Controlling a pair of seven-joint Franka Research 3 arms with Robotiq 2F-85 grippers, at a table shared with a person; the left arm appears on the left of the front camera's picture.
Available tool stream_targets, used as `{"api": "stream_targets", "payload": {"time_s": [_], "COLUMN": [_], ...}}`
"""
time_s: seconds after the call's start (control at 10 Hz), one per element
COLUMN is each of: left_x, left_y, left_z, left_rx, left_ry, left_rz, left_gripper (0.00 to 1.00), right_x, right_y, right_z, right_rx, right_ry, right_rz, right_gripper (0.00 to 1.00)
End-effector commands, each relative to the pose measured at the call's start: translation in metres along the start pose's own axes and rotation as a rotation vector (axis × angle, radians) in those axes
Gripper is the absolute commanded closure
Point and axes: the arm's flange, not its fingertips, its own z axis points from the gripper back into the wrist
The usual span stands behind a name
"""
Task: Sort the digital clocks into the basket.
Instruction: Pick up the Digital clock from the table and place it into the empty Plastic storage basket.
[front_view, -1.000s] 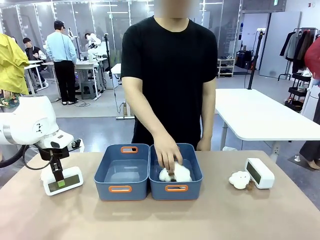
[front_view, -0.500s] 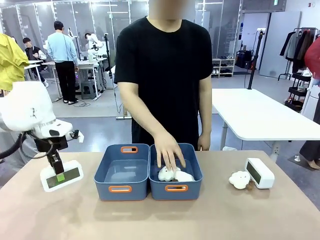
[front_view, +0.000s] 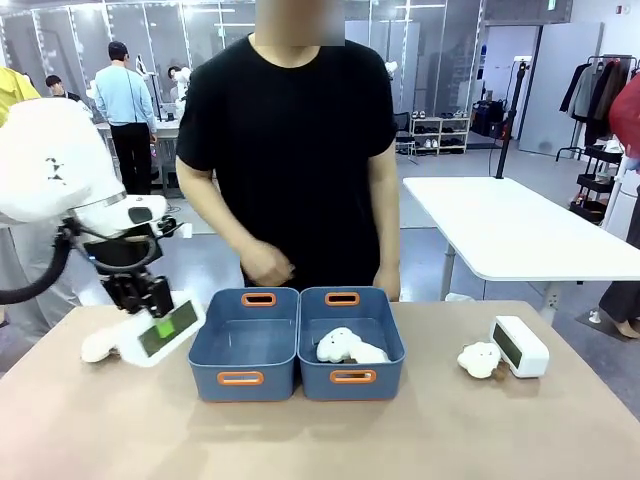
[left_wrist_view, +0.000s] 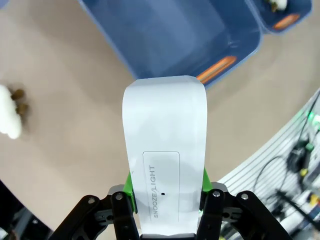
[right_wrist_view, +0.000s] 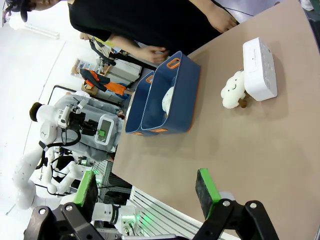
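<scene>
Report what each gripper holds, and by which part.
Left gripper holds a digital clock, pinched across its display face and back near the middle. Right gripper is open, holding nothing.

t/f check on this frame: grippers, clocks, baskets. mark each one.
1. The left gripper is shut on a digital clock, held off the table. True.
2. A clock lies in the left basket. False: no clock is in it; the digital clock hangs by its left wall.
3. White cloud toys lie in the right basket. True.
4. The second clock sits in the right basket. False: it is on the table at the right, next to a lone cloud toy.
5. The right gripper grips a cloud toy. False: it is open and holds nothing.
</scene>
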Motion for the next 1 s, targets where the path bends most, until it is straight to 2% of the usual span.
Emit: {"api": "stream_targets", "payload": {"time_s": [0.0,0.3,0.4,0.7,0.8,0.9], "left_x": [0.024,0.073,0.089,0.129,0.141,0.149], "left_y": [-0.026,-0.047,-0.046,-0.029,-0.019,-0.009], "left_z": [-0.008,-0.023,-0.033,-0.066,-0.078,-0.091], "left_rx": [0.065,0.045,0.039,0.107,0.079,0.105], "left_ry": [-0.05,-0.124,-0.11,-0.103,-0.106,-0.085], "left_rz": [0.133,0.337,0.35,0.417,0.422,0.46], "left_gripper": [0.49,0.49,0.49,0.49,0.49,0.49], "right_x": [0.001,0.001,0.001,0.001,0.001,0.001], "right_y": [0.001,0.001,0.001,0.001,0.001,0.001], "right_z": [-0.001,-0.001,-0.001,-0.001,-0.001,-0.001], "right_rx": [0.01,0.01,0.01,0.01,0.01,0.01], "right_ry": [0.002,0.002,0.002,0.002,0.002,0.002], "right_rz": [0.006,0.006,0.006,0.006,0.006,0.006], "right_gripper": [0.0,0.0,0.0,0.0,0.0,0.0]}}
